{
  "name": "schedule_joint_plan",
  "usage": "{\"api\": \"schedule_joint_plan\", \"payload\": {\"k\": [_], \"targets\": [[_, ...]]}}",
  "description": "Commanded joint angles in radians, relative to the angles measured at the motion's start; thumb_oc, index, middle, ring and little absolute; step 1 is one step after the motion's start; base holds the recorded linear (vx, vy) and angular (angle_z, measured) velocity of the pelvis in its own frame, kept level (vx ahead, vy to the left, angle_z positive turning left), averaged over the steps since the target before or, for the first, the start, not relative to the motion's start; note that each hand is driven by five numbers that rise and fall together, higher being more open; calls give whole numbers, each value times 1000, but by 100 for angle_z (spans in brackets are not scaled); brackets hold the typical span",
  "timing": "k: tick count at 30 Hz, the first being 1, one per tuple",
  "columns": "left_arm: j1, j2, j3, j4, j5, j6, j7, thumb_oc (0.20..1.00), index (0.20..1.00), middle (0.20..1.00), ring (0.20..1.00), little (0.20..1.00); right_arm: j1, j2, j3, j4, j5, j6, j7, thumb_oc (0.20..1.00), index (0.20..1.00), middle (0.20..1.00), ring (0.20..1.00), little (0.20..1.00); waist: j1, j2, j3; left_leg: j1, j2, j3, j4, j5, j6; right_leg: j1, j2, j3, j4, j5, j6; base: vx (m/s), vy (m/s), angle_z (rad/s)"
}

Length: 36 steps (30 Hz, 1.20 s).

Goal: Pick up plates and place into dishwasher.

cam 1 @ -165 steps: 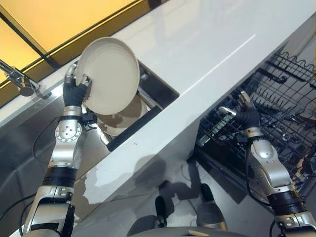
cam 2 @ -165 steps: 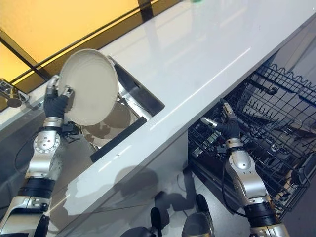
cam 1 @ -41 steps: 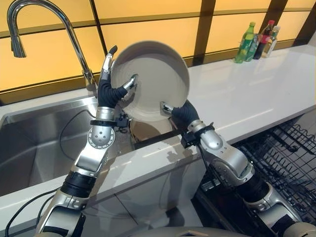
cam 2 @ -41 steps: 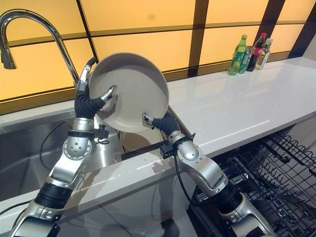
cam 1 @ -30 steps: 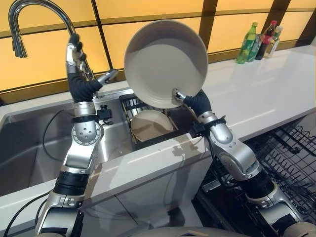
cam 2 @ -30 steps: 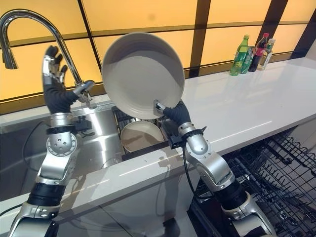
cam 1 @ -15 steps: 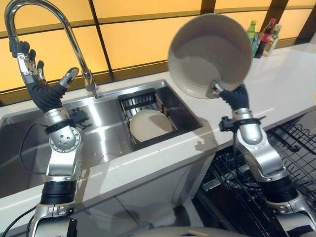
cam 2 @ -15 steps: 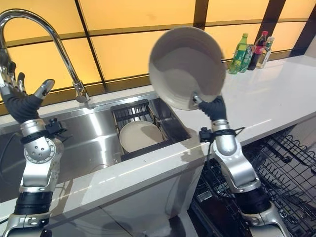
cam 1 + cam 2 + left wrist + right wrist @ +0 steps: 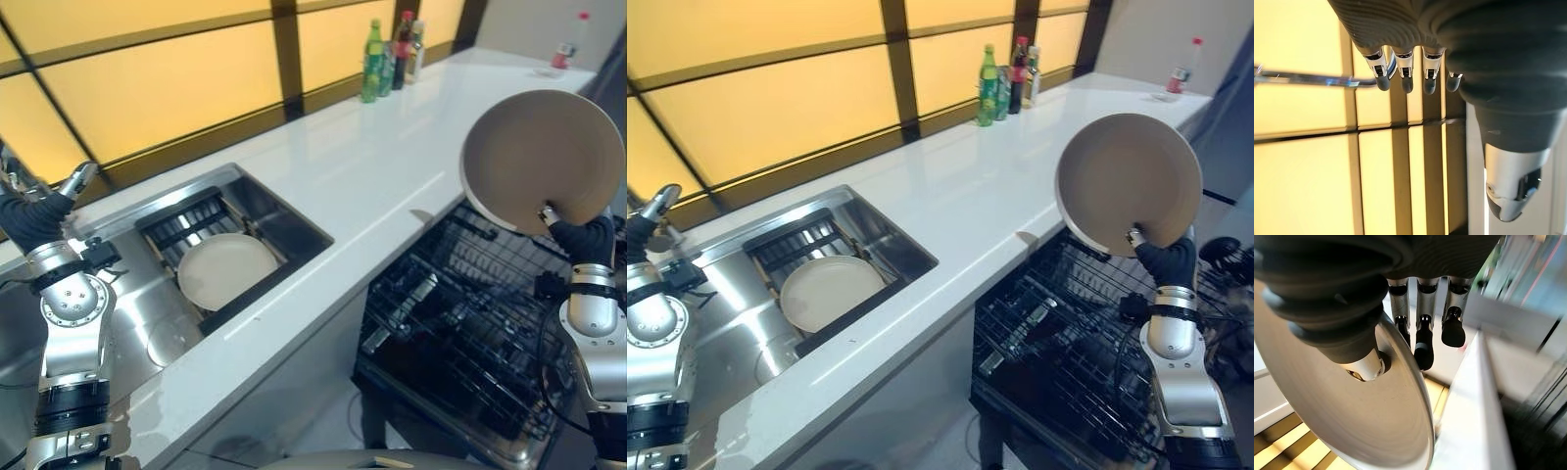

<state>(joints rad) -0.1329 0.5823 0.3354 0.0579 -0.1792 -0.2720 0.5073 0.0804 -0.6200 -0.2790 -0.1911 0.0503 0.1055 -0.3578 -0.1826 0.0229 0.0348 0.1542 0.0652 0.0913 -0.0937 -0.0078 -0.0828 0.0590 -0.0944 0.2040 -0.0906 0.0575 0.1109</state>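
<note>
A round beige plate (image 9: 542, 159) stands almost upright in the air above the open dishwasher's black wire rack (image 9: 460, 333). My right hand (image 9: 585, 240) pinches the plate's lower rim, thumb on the face and fingers behind; the right wrist view shows the same plate (image 9: 1352, 421) clamped edge-on under my right hand (image 9: 1359, 360). A second beige plate (image 9: 227, 271) lies flat in the sink's drainer section. My left hand (image 9: 39, 208) is raised at the far left above the sink, its fingers (image 9: 1403, 76) straight and holding nothing.
The white countertop (image 9: 372, 166) runs between the steel sink (image 9: 255, 211) and the dishwasher. Several bottles (image 9: 392, 54) stand at its back by the amber window panels, and a small bottle (image 9: 565, 44) sits far right. The pulled-out rack holds dark tines.
The camera has swung right toward the dishwasher. My right hand has carried the plate from above the counter out over the rack. The left hand stays raised and open.
</note>
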Motion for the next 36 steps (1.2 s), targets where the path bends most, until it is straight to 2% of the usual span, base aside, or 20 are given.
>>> {"api": "schedule_joint_plan", "payload": {"k": [1, 5, 9, 17, 27, 36], "targets": [[22, 111, 52, 56, 0, -51, -5, 1000, 1000, 1000, 1000, 1000, 3, -86, -102, 28, -75, -30, -16, 200, 200, 200, 200, 200, -11, -17, -26, -13, -50, 6, 7, -20, 68, -28, -1, -35, 13, 38, 19, -27, -44, -26], [30, 123, 77, 101, 0, -79, 6, 1000, 1000, 1000, 1000, 1000, 52, -105, -154, 104, -123, -27, -18, 200, 200, 200, 200, 200, -38, -8, 3, -18, -51, 21, 8, -19, 70, -62, -1, -13, 35, 43, 27, -36, -38, -22], [41, 127, 88, 83, 6, -74, 10, 1000, 1000, 1000, 1000, 1000, 100, -109, -178, 149, -197, -18, -14, 200, 200, 200, 200, 200, -52, -4, 27, -28, -54, 27, 10, -18, 72, -88, 0, 4, 47, 47, 33, -41, -53, -15], [16, 140, 80, 88, 18, -68, 24, 1000, 1000, 1000, 1000, 1000, 121, -145, -117, 251, -350, 13, 63, 200, 200, 200, 200, 200, -58, 11, 79, -67, -58, 32, 16, -6, 67, -140, 1, 16, 67, 51, 35, -36, -44, -16], [23, 156, 77, 47, 30, -23, 4, 1000, 1000, 1000, 1000, 1000, 112, -202, -60, 263, -386, 12, 214, 200, 200, 200, 200, 200, -28, 16, 108, -103, -45, 3, 30, 7, 49, -148, 2, -9, 65, 42, 25, 27, -81, 1], [15, 184, 71, 19, 16, 6, 12, 1000, 1000, 1000, 1000, 1000, 61, -244, 1, 262, -450, 39, 283, 200, 200, 200, 200, 200, 14, 14, 124, -137, -17, -34, 25, 32, 28, -142, 11, -52, 49, 30, 8, 1, -106, 9]]}}
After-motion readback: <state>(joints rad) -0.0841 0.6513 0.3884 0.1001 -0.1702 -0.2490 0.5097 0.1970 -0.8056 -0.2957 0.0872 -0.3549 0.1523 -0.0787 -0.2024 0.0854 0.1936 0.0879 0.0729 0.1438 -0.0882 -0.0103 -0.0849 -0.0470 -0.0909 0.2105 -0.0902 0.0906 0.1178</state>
